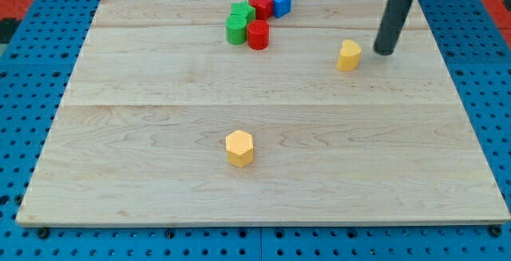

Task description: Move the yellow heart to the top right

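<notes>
Wooden board (263,189) on blue pegboard. Yellow heart (348,55) sits toward the view's upper right, my tip (384,52) just right of it, holding nothing. Risk: pushing from this side shoves it left, toward the red, green and blue cluster (259,17).
</notes>
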{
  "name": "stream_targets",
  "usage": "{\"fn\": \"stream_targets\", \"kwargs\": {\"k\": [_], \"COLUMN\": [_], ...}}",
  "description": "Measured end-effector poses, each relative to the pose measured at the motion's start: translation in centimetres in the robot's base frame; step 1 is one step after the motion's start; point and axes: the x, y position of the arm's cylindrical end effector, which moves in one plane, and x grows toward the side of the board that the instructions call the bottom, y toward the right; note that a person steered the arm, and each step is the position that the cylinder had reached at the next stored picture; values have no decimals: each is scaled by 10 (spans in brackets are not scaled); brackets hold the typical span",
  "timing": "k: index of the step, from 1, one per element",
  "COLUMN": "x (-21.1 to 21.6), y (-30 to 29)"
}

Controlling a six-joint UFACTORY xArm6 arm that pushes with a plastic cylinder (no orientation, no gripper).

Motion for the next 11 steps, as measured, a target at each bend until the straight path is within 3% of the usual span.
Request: {"fn": "stream_targets", "kwargs": {"k": [2,6,7,8,9,11], "x": [5,1,6,67,73,-34], "y": [12,-84,-51,-60,-132,-19]}}
